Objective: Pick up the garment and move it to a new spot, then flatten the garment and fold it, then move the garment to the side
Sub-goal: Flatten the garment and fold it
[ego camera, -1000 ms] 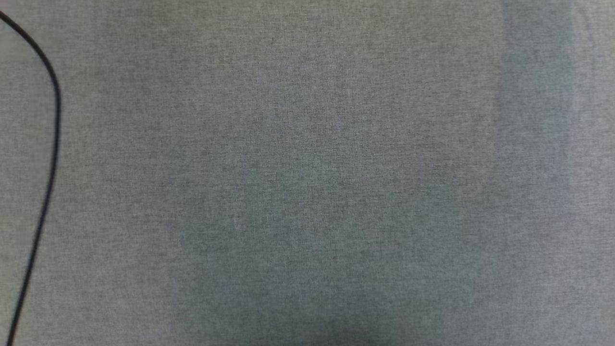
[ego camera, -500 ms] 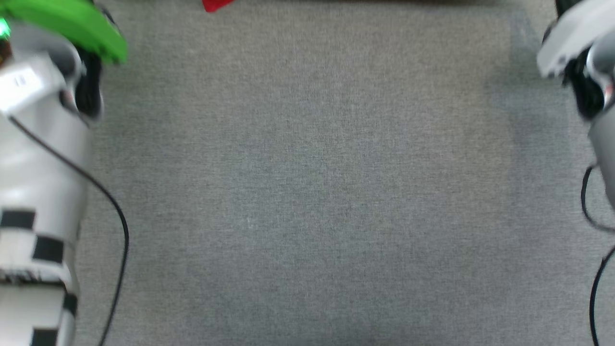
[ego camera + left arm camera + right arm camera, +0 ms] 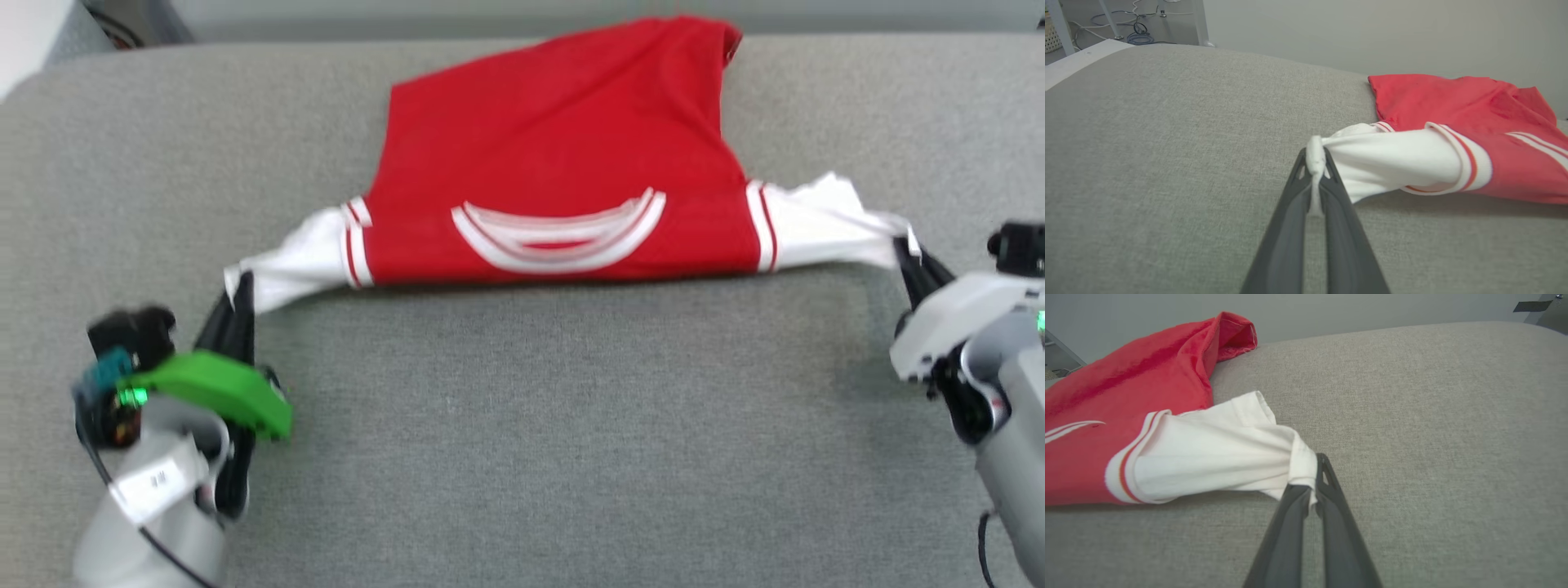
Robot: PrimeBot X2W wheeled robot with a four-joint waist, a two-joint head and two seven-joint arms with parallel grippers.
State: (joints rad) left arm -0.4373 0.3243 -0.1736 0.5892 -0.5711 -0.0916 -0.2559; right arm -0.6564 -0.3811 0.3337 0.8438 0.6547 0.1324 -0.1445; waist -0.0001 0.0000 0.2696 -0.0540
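The garment (image 3: 555, 139), a bright red jersey with a white striped collar, is stretched wide near the far edge of the grey cloth surface (image 3: 522, 425). My left gripper (image 3: 237, 287) is shut on the tip of its white left sleeve (image 3: 1392, 163). The left gripper (image 3: 1314, 157) pinches a white bunch of that sleeve between its dark fingers. My right gripper (image 3: 906, 243) is shut on the tip of the white right sleeve (image 3: 1216, 457). The right gripper (image 3: 1310, 465) holds bunched white cloth. The garment's (image 3: 1126, 388) hem reaches the surface's far edge.
The grey surface runs wide in front of the garment. Its far edge (image 3: 245, 45) meets a pale wall (image 3: 1372, 32). Table legs and cables (image 3: 1139, 28) stand on the floor past the far left corner.
The head camera has swung upward, so the garment and both grippers have come into the picture. The arms themselves moved too.
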